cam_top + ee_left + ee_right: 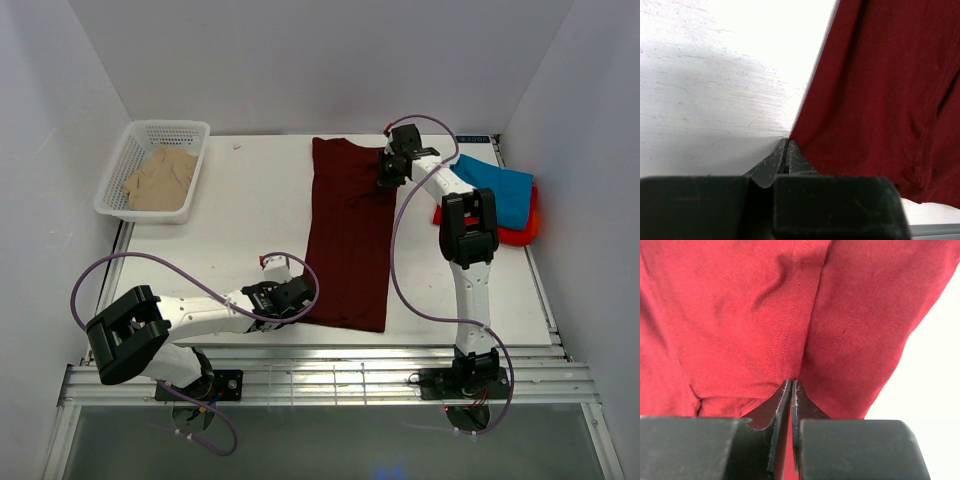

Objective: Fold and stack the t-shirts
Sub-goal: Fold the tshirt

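Note:
The dark maroon t-shirt (348,235) lies as a long narrow strip down the middle of the table. It fills the right of the left wrist view (880,90) and most of the right wrist view (740,315). My left gripper (298,298) is at its near left corner, with the jaws shut and the cloth corner meeting the tips (786,142). My right gripper (390,170) is at its far right edge, shut with cloth pinched between the fingers (791,385). The teal-blue t-shirt (495,190) lies folded on the bright red-orange one (528,228) at the right. The beige t-shirt (160,180) lies in the basket.
A white mesh basket (170,127) stands at the far left corner. Purple cables loop over the near part of the table from both arms. The table's near edge is a metal rail (320,375). White walls enclose three sides.

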Controlling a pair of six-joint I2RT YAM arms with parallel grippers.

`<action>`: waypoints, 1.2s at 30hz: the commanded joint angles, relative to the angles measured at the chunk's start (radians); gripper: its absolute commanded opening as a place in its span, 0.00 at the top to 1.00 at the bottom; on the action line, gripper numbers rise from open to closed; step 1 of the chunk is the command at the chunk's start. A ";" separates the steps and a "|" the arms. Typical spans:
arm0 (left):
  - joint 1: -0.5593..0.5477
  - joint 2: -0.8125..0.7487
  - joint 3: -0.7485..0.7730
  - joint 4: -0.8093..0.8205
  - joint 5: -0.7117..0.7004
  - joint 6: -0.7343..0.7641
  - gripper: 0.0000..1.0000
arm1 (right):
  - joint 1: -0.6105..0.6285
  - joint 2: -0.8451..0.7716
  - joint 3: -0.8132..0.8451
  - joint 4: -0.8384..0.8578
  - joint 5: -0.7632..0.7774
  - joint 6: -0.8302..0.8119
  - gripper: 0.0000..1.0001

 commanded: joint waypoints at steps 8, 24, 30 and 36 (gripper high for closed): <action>-0.002 -0.018 -0.013 -0.056 0.004 -0.009 1.00 | 0.002 -0.104 0.010 -0.020 0.057 -0.031 0.92; -0.002 -0.041 -0.033 -0.065 0.002 -0.024 1.00 | -0.001 -0.156 -0.052 -0.024 0.152 -0.040 0.92; -0.002 -0.047 -0.036 -0.065 0.002 -0.031 1.00 | -0.003 -0.214 -0.084 -0.021 0.195 -0.042 0.92; -0.002 -0.052 -0.044 -0.067 0.002 -0.037 1.00 | -0.009 -0.235 -0.130 -0.047 0.235 -0.048 0.92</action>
